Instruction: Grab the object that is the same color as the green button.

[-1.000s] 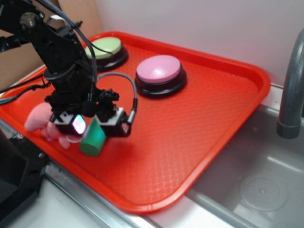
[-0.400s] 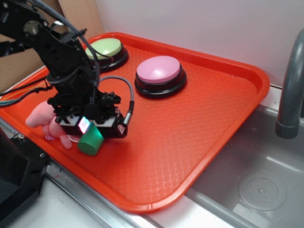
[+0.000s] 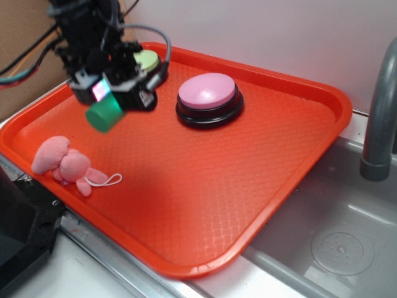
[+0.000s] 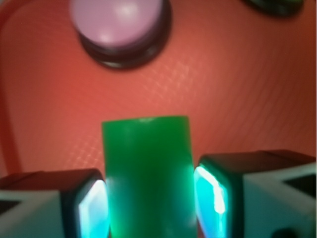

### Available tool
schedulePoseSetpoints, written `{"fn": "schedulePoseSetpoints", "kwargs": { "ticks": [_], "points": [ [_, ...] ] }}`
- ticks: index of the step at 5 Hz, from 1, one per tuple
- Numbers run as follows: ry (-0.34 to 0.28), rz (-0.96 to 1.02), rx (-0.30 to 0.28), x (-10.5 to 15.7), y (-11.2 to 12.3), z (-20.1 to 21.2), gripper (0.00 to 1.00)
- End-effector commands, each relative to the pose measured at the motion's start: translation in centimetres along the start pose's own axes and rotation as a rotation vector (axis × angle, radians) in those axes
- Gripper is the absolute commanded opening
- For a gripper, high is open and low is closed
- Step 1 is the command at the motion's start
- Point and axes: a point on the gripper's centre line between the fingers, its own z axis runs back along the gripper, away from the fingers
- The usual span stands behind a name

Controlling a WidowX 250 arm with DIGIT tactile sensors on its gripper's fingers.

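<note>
- In the wrist view, nearest the lens, the gripper [image 4: 148,198] is closed on the green cylinder [image 4: 147,168]: a glowing pad [image 4: 92,208] presses each side, and the cylinder stands out past them toward the tray.
- Only this view shows the pads meeting the cylinder's flanks; in the exterior view the gripper [image 3: 107,102] is seen from the side and the cylinder [image 3: 103,115] shows mainly its round end below the black body.
- The exterior view alone shows the height: the cylinder hangs in the air above the red tray [image 3: 260,161], clear of its floor, at the left rear part.
- Nearest in that view, the pink plush toy [image 3: 65,164] lies at the tray's front-left edge, well apart from the gripper; the wrist view does not take it in.
- Beyond the cylinder in the wrist view sits the pink button [image 4: 119,27], which the exterior view places mid-tray [image 3: 208,96].
- Farthest, the green button [image 3: 146,61] sits at the tray's rear-left corner, partly hidden behind the arm; the wrist view catches only a blurred dark sliver [image 4: 277,5] of it.
</note>
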Motion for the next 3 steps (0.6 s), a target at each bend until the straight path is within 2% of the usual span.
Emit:
{"fn": "schedulePoseSetpoints", "kwargs": {
  "ticks": [1, 2, 3],
  "points": [
    [-0.043, -0.166, -0.029, 3.4, 1.2, 8.2, 0.0],
    [-0.099, -0.13, -0.033, 4.0, 2.2, 9.7, 0.0],
    [-0.089, -0.123, 0.011, 4.1, 2.3, 9.0, 0.0]
  ]
}}
